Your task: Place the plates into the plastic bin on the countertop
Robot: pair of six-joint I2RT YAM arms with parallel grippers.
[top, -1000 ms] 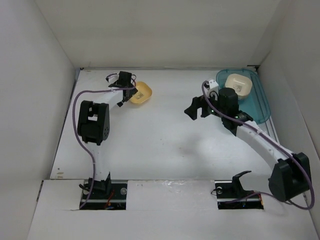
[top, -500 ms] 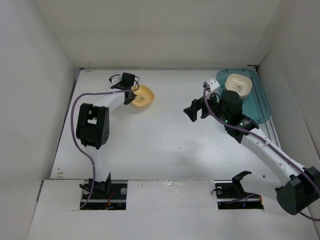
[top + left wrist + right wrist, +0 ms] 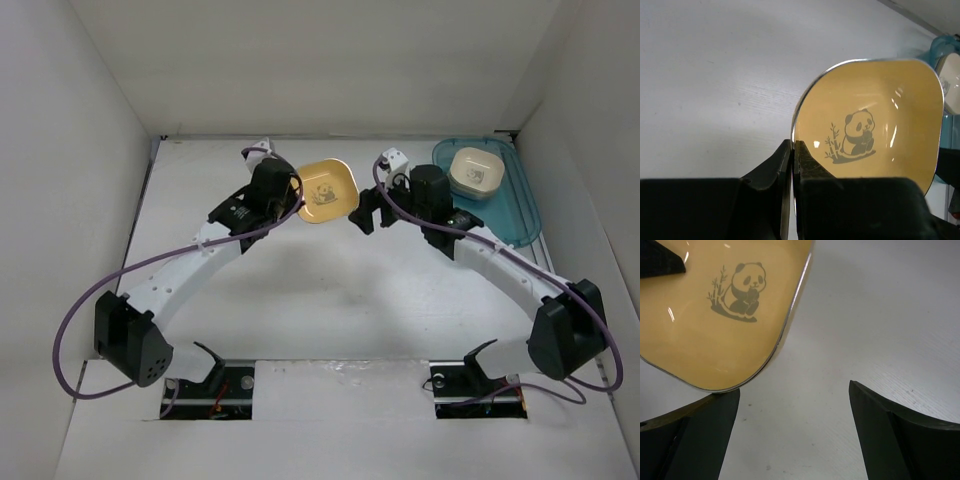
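Left gripper [image 3: 290, 197] was clamped on the rim of a glossy yellow plate [image 3: 328, 192], square with rounded corners and a panda print, over the matte white countertop [image 3: 330, 285]. Right gripper [image 3: 366, 216] stood open just beside it. A cream plate [image 3: 476, 170] lay in the translucent teal plastic bin [image 3: 516, 216].

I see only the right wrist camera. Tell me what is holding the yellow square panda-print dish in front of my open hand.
Observer: The left hand is shut on the yellow square panda-print dish, pinching its rim.
Operator: Give me the bin's position.
Observer: The translucent teal plastic bin sits at the far right corner of the white countertop, to the right of the right hand.
Operator: Report its contents.
Observer: One cream square dish lies in its far end.
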